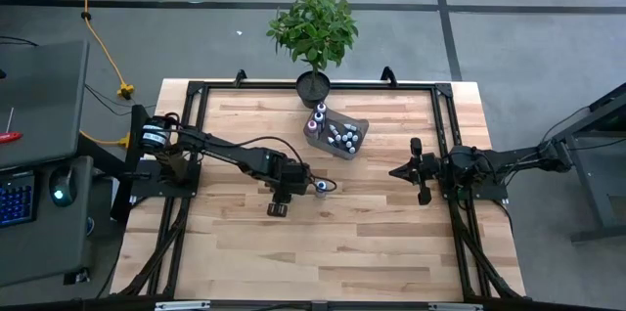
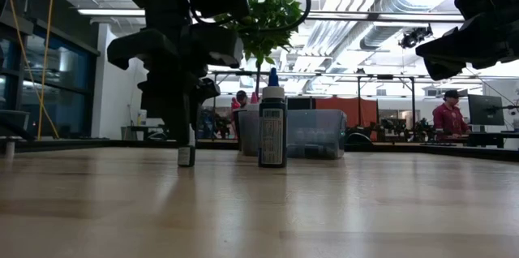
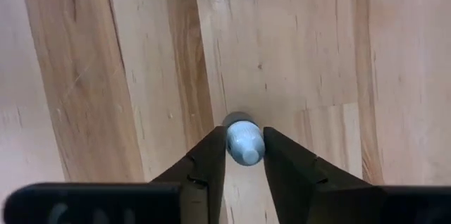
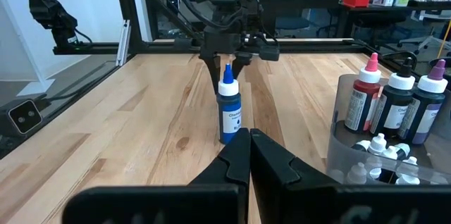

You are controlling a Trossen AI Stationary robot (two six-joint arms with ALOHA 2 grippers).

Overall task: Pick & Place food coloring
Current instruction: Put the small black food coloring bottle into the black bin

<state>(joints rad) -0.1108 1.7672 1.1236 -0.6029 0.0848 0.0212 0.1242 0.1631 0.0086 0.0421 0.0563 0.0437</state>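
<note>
Not much readable here: the blue-capped bottle [image 4: 228, 112] has a label starting "Cha…", the rest is too small to make out.

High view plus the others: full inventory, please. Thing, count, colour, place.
wooden table: one, light wood, under everything
clear rectangular plastic bin: one, far centre of the table
food coloring bottles in the bin: several, whitish, red and purple caps
blue-capped dark bottle: one, upright on the table near the bin
tiny whitish-capped bottle: one, standing on the table beside it
potted plant: one, green, black pot, far edge
people: two, one in a dark red top, room behind
left end effector: closing on the whitish cap
right end effector: shut, waiting at the right side
</note>
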